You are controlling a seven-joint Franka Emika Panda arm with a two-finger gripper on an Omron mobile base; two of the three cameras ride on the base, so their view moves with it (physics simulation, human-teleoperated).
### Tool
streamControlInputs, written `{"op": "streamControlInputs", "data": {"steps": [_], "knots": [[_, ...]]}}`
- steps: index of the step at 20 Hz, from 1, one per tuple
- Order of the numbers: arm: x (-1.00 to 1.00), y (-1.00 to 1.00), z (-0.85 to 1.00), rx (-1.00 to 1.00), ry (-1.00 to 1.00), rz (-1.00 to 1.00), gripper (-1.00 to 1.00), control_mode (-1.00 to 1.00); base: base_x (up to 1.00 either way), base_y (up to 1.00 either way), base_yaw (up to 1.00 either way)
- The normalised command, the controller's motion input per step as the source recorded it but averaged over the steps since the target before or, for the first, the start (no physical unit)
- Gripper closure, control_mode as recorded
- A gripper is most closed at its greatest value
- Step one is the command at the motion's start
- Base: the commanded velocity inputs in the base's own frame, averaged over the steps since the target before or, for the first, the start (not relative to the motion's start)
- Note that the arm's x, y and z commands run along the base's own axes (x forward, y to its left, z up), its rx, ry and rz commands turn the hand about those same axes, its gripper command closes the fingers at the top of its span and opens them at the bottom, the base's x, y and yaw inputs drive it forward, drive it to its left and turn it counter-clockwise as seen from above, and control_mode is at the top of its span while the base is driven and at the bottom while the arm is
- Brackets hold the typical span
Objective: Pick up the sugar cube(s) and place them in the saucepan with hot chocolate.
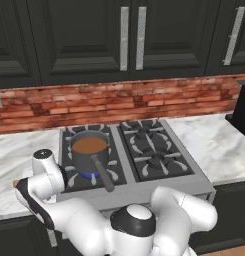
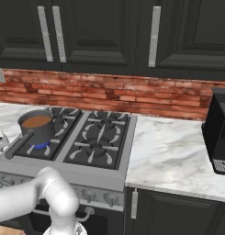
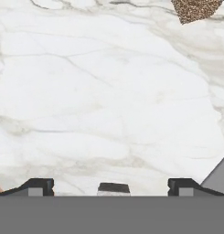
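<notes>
No cube is collected yet. The end effector [image 3: 111, 185] hangs fully open and empty over the marble table [image 3: 109, 100]; a speckled sugar cube [image 3: 195, 9] lies ahead. The saucepan [image 1: 89, 150] waits on the stove [image 1: 144, 150].

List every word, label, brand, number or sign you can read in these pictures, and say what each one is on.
No readable text anywhere.
Black appliance on the right counter: pale panel of marks near its base, too small and blurred to read.
Stove: front knobs carry no legible markings.
Saucepan, cabinets, brick wall and marble counter: no lettering.
Speckled brown sugar cube: no marking.
</notes>
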Motion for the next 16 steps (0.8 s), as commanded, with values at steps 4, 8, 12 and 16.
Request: {"op": "streamControlInputs", "data": {"steps": [4, 8, 12, 16], "knots": [[0.00, 0.00, -0.02, 0.00, 0.00, 0.00, 1.00, -1.00, 0.00, 0.00, 0.00], [0.00, 0.00, -0.02, 0.00, 0.00, 0.00, 1.00, -1.00, 0.00, 0.00, 0.00], [0.00, 0.00, 0.00, 0.00, 0.00, 0.00, 1.00, -1.00, 0.00, 0.00, 0.00], [0.00, 0.00, 0.00, 0.00, 0.00, 0.00, 1.00, -1.00, 0.00, 0.00, 0.00]]}}
